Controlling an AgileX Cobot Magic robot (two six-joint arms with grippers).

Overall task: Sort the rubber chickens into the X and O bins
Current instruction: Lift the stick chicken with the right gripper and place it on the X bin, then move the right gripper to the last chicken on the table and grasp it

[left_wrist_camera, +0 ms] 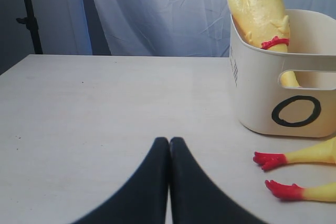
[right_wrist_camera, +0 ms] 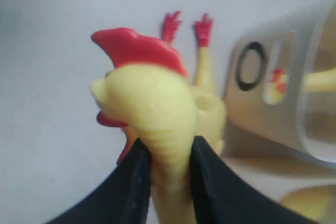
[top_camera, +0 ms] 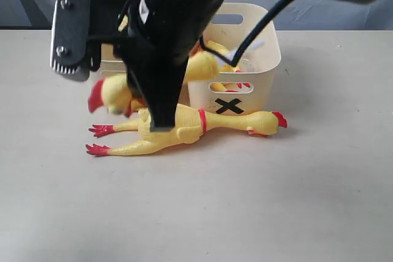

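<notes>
My right gripper (right_wrist_camera: 168, 148) is shut on the neck of a yellow rubber chicken (right_wrist_camera: 147, 87) and holds it off the table. In the exterior view its red-combed head (top_camera: 110, 93) points left, between the bins and the camera. A second chicken (top_camera: 184, 128) lies flat on the table below, with its head to the right and its red feet (left_wrist_camera: 270, 160) near the O bin (left_wrist_camera: 294, 108). A third chicken (left_wrist_camera: 260, 9) stands feet-up in the O bin. The X bin (top_camera: 245, 84) holds yellow chicken parts. My left gripper (left_wrist_camera: 169, 142) is shut and empty, well above the table.
The right arm (top_camera: 178, 23) fills the upper middle of the exterior view and hides most of the O bin. A grey curtain (left_wrist_camera: 157, 14) hangs behind the table. A dark stand (left_wrist_camera: 29, 19) rises at the far edge.
</notes>
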